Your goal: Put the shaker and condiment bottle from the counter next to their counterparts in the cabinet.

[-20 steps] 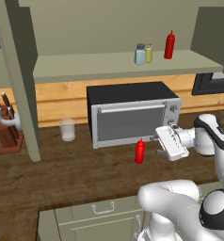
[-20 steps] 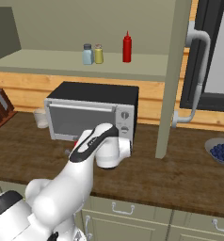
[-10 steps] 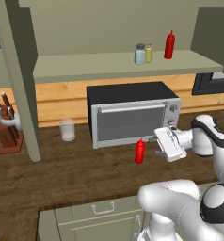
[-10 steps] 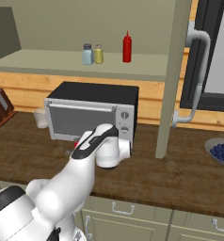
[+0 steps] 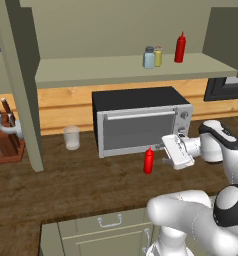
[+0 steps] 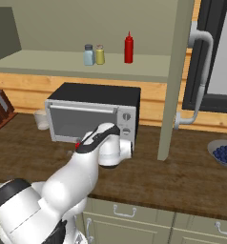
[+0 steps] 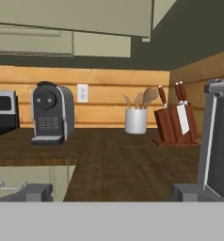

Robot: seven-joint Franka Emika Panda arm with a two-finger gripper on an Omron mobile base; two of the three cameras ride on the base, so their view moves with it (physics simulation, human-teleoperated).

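On the counter (image 5: 66, 182) in front of the microwave stands the red condiment bottle (image 5: 148, 161), upright. My gripper (image 5: 164, 153) hangs just right of it, level with its top and pointing left; its jaws are wide open and hold nothing. The hand view shows the gripper (image 7: 113, 193) spread wide over bare wood. On the shelf of the cabinet (image 5: 91, 70) the blue-grey shaker (image 5: 148, 57) stands right beside the yellowish shaker (image 5: 158, 56), with a second red bottle (image 5: 180, 48) a little to their right. From the right, my arm hides most of the counter bottle (image 6: 78, 144).
A black microwave (image 5: 141, 122) sits against the wall behind the bottle. A glass cup (image 5: 71, 137) and a knife block (image 5: 8, 142) stand to its left. A bowl of blueberries (image 6: 225, 153) is at the far right. A coffee machine (image 7: 50, 113) and utensil pot (image 7: 136, 120) stand farther along.
The hand has crept slightly left towards the red bottle on the counter. The jaws have stayed open, and nothing else has moved.
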